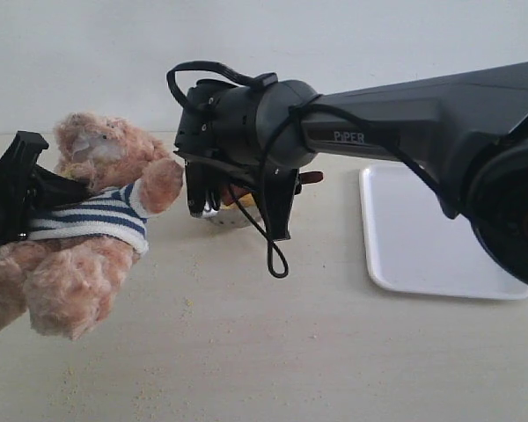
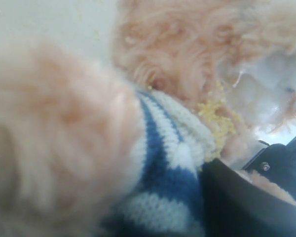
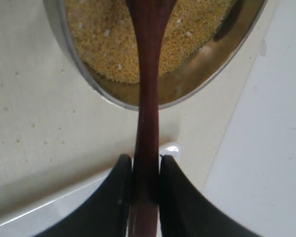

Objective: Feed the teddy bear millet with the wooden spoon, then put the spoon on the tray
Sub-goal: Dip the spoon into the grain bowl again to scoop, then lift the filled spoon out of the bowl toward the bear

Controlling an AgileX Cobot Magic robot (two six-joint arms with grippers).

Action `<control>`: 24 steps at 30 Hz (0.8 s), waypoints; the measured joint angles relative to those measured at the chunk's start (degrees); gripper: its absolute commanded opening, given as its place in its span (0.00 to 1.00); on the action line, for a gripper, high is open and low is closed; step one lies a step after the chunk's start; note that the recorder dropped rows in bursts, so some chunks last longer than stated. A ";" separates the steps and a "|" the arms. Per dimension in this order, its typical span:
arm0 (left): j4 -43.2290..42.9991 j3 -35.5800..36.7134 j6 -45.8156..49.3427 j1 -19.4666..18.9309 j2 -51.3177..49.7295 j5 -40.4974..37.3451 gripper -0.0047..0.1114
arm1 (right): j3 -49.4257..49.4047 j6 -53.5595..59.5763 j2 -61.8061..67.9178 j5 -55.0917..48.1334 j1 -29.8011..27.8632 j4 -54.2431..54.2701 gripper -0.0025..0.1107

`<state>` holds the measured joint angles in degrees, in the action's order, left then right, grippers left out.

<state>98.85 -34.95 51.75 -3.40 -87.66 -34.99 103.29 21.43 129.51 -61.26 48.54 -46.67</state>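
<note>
right pincer (image 3: 145, 170) clamps the wooden spoon (image 3: 148, 98), its long axis pointing into the metal bowl (image 3: 207, 69) of millet (image 3: 103, 44); left pincer (image 1: 26, 180) grips the teddy bear (image 1: 97, 220) beside the bowl; tray (image 1: 422, 237) opposite

A small shiny metal bowl (image 3: 197, 74) stands on a pale beige tabletop (image 1: 290, 352) before a plain white wall (image 1: 378, 35).

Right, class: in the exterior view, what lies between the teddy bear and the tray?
The metal bowl of millet, with the right gripper above it holding the wooden spoon. The exterior view shows this.
</note>
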 measured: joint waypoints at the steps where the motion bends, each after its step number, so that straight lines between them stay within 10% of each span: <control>1: 0.00 0.00 0.00 0.00 0.00 0.00 0.08 | 0.00 0.00 -0.10 0.00 0.00 0.42 0.02; 24: 0.00 0.00 3.15 0.00 0.00 4.75 0.08 | 0.00 -1.36 -3.99 0.64 -5.37 13.49 0.02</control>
<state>98.85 -34.95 54.91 -3.40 -87.66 -30.25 103.29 20.07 125.52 -60.61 43.18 -33.19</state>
